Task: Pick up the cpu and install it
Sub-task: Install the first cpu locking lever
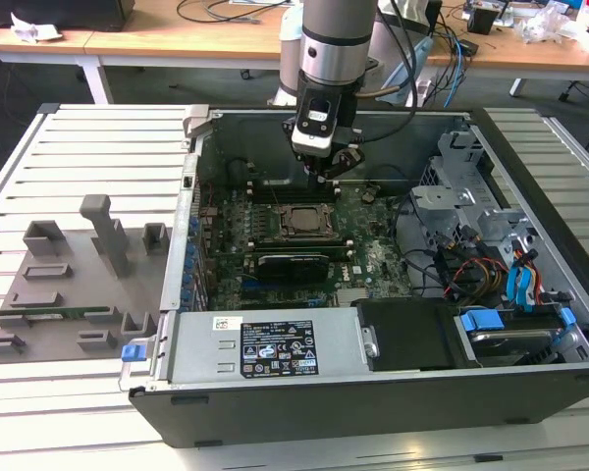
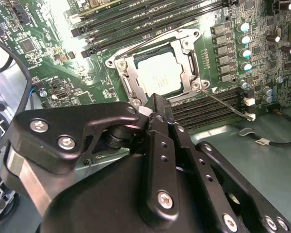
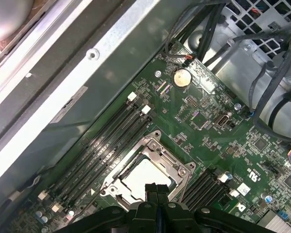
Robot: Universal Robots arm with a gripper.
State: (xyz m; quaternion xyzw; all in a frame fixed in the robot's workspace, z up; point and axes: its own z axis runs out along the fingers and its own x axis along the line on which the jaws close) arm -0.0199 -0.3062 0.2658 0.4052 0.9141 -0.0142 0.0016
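The cpu (image 1: 299, 220) lies flat in the motherboard socket inside the open computer case (image 1: 373, 402), its silvery top plate facing up. In both wrist views the cpu (image 2: 159, 73) (image 3: 143, 178) sits inside the metal socket frame (image 2: 190, 58) (image 3: 153, 145), whose lid is down around the chip. My gripper (image 1: 334, 169) hangs a little above the socket's far edge, apart from the chip. Its black fingers (image 2: 155, 103) (image 3: 155, 188) are pressed together, shut with nothing between them.
Memory slots (image 2: 136, 22) flank the socket on both sides. A long black expansion card (image 1: 293, 263) lies just in front of it. Cables and drive bays (image 1: 491, 255) crowd the exterior view's right. A grey fixture plate (image 1: 69, 285) rests on the slatted table at the left.
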